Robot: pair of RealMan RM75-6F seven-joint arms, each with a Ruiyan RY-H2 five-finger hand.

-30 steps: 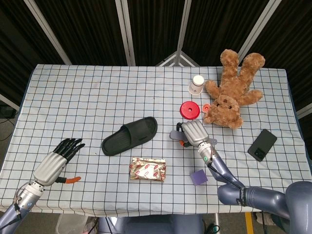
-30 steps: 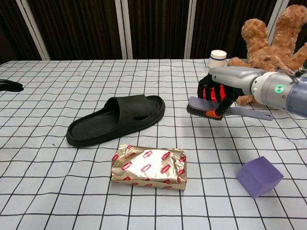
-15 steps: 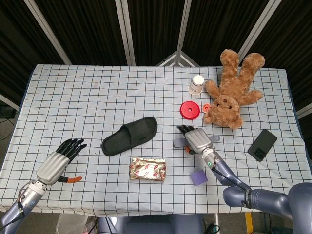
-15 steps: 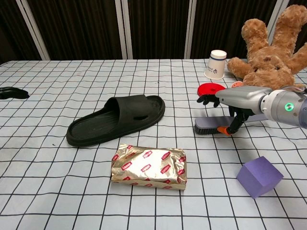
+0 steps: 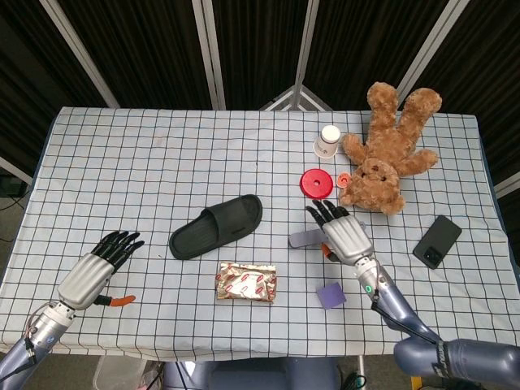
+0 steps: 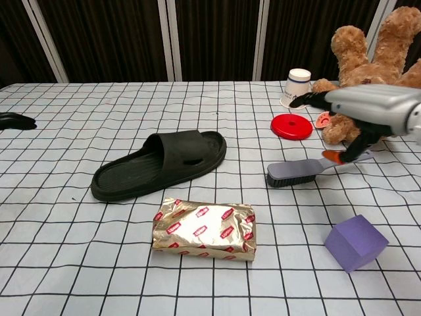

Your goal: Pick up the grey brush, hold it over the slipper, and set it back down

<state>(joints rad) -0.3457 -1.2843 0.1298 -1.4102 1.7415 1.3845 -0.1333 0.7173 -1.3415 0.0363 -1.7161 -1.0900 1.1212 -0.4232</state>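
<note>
The grey brush (image 6: 297, 172) lies flat on the checked cloth, bristle end to the left, its head also showing in the head view (image 5: 304, 239). My right hand (image 5: 344, 233) hovers above its handle with fingers spread, holding nothing; in the chest view the right hand (image 6: 358, 112) sits above the brush's right end. The black slipper (image 5: 216, 226) lies left of the brush, shown also in the chest view (image 6: 158, 164). My left hand (image 5: 96, 268) hovers open at the table's near left, only its fingertips (image 6: 14, 120) entering the chest view.
A foil-wrapped packet (image 6: 204, 230) lies in front of the slipper. A purple cube (image 6: 355, 242) sits near the front right. A red lid (image 6: 293, 126), paper cup (image 6: 297, 87) and teddy bear (image 5: 388, 156) stand behind the brush. A black phone (image 5: 437, 241) lies far right.
My right hand lowered the brush to the cloth, let go of it and lifted up and to the right with fingers spread. The left hand stayed put.
</note>
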